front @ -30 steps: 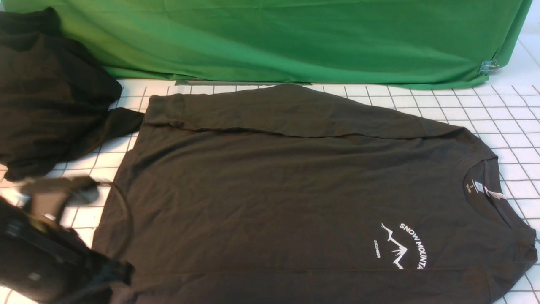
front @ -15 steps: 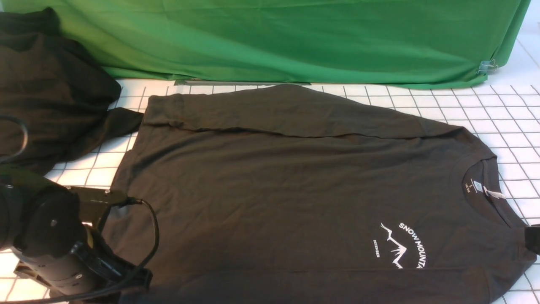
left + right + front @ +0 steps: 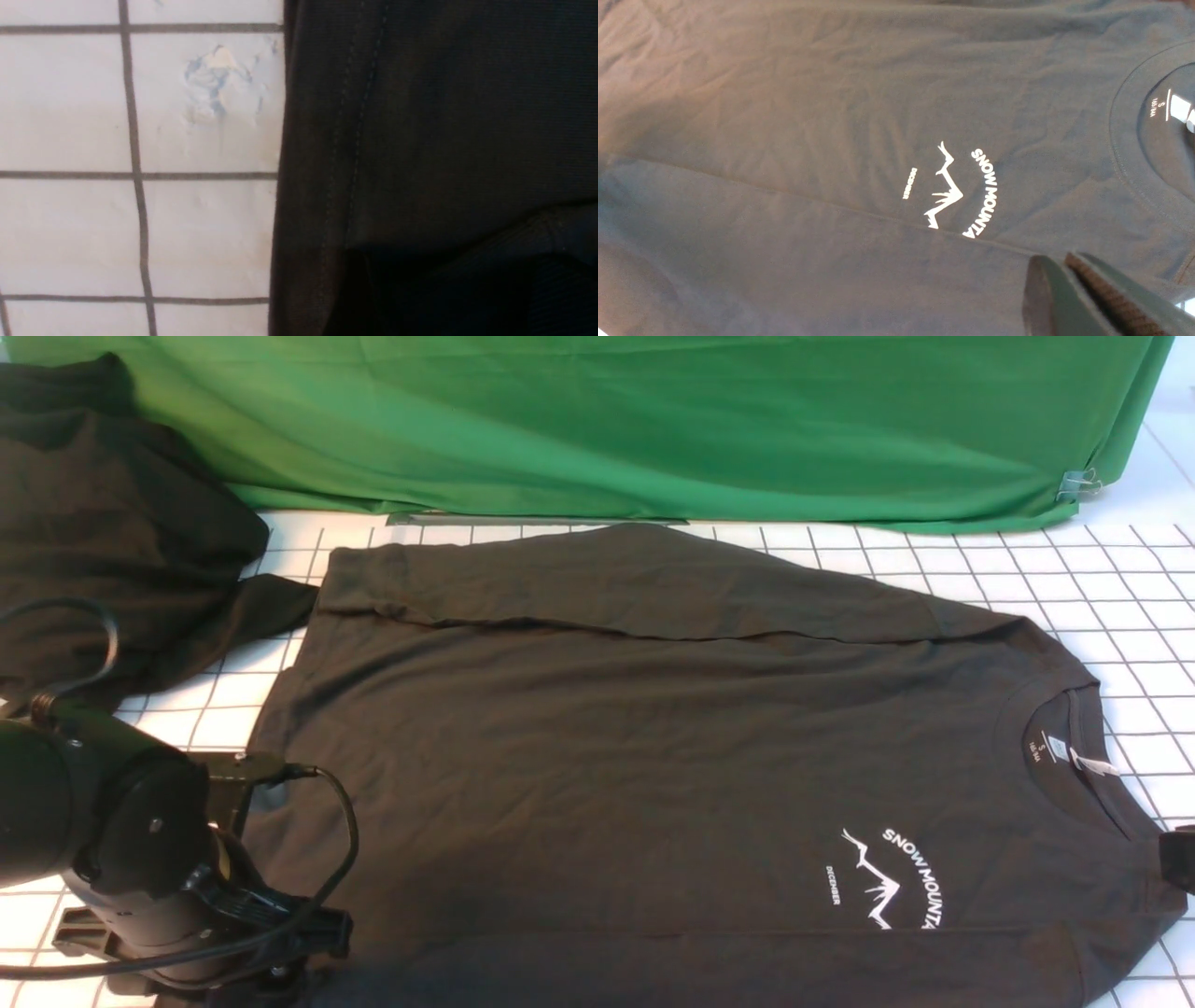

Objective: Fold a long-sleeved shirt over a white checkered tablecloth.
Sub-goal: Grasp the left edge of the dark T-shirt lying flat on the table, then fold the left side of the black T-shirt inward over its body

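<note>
Both sleeves already lie folded in over the body of the long-sleeved shirt [image 3: 653, 756], which is spread flat across the middle of the white checkered tablecloth [image 3: 1074, 579] with its collar toward the right edge. The step in hand looks like the body fold, hem toward collar. The left gripper [image 3: 313, 938] hangs at the near-left corner, right above the stitched hem [image 3: 327, 140]. Its fingers show low in the front view, standing wide open, but I cannot tell whether they touch cloth. The right gripper [image 3: 1057, 263] hovers over the near shoulder, just beside the print, fingers pressed together on nothing. Next it likely needs both hem corners pinched through all layers
</note>
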Robot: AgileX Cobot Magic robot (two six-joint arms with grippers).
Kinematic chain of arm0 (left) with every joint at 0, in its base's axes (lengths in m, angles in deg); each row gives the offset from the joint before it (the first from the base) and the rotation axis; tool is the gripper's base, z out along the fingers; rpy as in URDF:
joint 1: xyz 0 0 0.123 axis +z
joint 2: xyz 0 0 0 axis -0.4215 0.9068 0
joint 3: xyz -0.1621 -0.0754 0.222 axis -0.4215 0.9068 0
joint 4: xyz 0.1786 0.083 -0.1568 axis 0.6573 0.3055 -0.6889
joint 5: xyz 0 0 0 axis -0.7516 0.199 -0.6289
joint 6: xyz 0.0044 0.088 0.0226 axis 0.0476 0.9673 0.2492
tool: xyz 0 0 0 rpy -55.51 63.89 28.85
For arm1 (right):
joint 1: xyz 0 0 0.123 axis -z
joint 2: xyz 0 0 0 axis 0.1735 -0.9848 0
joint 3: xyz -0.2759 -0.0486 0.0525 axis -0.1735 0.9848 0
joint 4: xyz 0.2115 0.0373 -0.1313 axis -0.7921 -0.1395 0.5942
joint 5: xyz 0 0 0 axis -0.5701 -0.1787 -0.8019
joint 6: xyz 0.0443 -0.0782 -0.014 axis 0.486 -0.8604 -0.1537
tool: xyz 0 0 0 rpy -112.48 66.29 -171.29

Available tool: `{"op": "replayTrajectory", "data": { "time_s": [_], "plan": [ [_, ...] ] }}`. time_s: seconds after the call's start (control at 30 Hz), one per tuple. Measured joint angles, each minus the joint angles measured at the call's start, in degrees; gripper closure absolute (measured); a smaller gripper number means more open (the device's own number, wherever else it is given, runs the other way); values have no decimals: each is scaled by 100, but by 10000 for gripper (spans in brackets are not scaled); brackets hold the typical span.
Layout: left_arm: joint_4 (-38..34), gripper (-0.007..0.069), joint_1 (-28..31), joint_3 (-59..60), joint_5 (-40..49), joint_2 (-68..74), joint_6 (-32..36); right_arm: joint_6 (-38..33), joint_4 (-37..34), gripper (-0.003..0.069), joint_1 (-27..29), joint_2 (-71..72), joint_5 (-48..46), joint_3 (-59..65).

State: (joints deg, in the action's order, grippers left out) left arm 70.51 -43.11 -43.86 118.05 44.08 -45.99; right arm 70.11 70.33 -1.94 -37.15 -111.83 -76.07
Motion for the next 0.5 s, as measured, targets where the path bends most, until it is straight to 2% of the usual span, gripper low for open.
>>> {"op": "replayTrajectory", "data": {
  "time_s": [0.03, 0.07, 0.17, 0.2, 0.23, 0.37, 0.5],
  "plan": [
    [-47, 266, -5, -6, 13, -36, 58, -19, 0, 629, 0, 0, 0, 0],
    [-55, 284, -5, -12, 19, -39, 73, -27, 0, 629, 0, 0, 0, 0],
    [-12, 480, -5, 28, 160, -207, 247, -66, 0, 629, 0, 0, 0, 0],
    [-12, 505, -5, 30, 174, -228, 255, -66, 0, 629, 0, 0, 0, 0],
    [-5, 575, -5, 38, 265, -430, 363, -66, 0, 628, 0, 0, 0, 0],
    [-56, 609, -5, -73, 373, -890, 463, -66, 0, 627, 0, 0, 0, 0],
    [-412, 610, -5, -768, 472, -1333, 692, -77, 0, 624, 0, 0, 0, 0]
  ]
}}
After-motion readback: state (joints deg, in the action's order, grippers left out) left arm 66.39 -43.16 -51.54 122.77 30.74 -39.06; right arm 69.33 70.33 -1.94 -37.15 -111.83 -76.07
